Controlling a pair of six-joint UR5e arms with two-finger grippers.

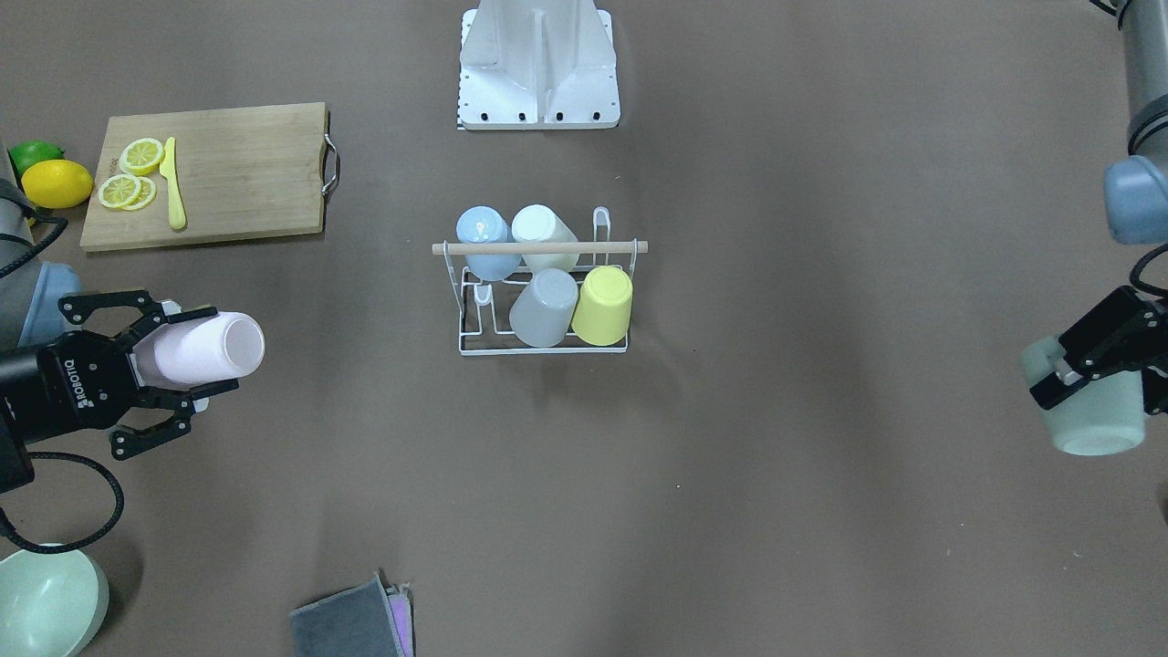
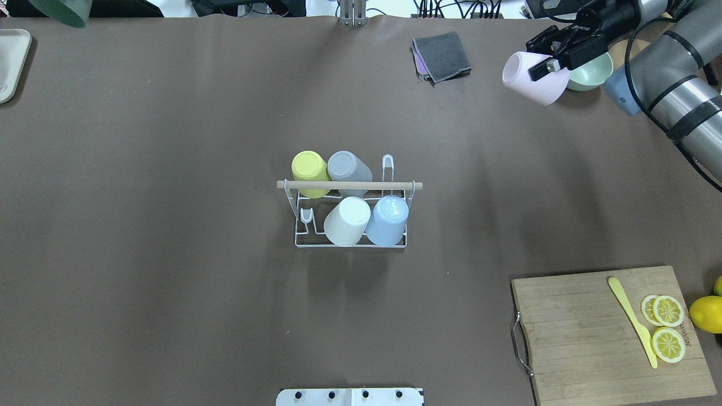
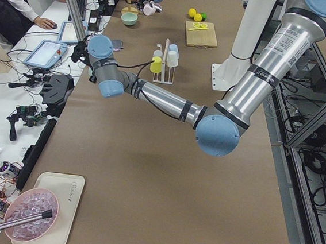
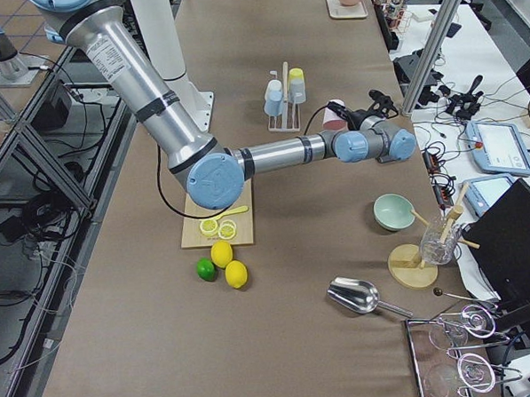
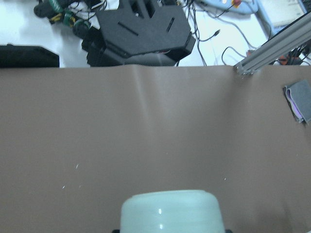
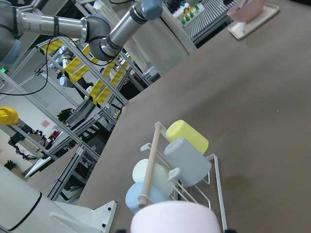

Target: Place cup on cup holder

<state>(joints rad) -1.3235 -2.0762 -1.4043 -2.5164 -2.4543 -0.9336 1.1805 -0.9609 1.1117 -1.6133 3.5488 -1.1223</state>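
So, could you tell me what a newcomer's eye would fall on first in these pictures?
The white rack at the table's centre stands out, with four cups upside down on its prongs. Next, both arms hold cups out at the sides: the right gripper grips a pink cup, and the left gripper a pale green cup.

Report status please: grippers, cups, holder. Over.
Right gripper shut on pink cup. Left gripper shut on green cup. Cup holder mid-table, four cups on, two prongs free. Nothing seen in the way.
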